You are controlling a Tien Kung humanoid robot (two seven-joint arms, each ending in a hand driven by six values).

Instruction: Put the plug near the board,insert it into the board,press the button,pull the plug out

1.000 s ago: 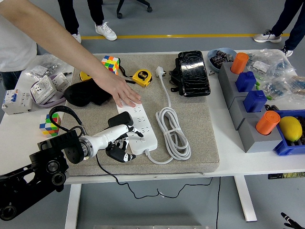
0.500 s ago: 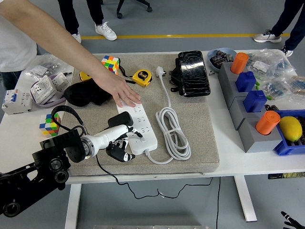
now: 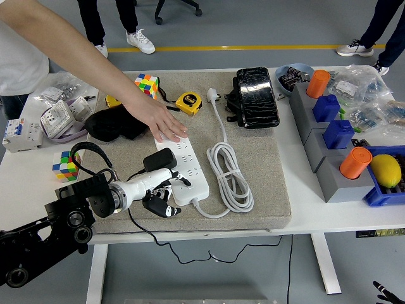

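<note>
The white power strip lies on the grey mat, its own white cable coiled to its right. A black plug with a thin black cord sits at the strip's left edge, about level with its middle. My left hand, with white fingers, is nearly shut just below the plug, not around it. A person's hand presses flat on the strip's far end. Only a dark tip of my right arm shows at the bottom right corner.
A yellow tape measure, two colour cubes, a black eye mask and a black pouch lie around the mat. Grey blocks with orange and blue pieces and a lemon stand at the right.
My left hand has hardly moved, nor has the black plug. The person's hand stays on the strip.
</note>
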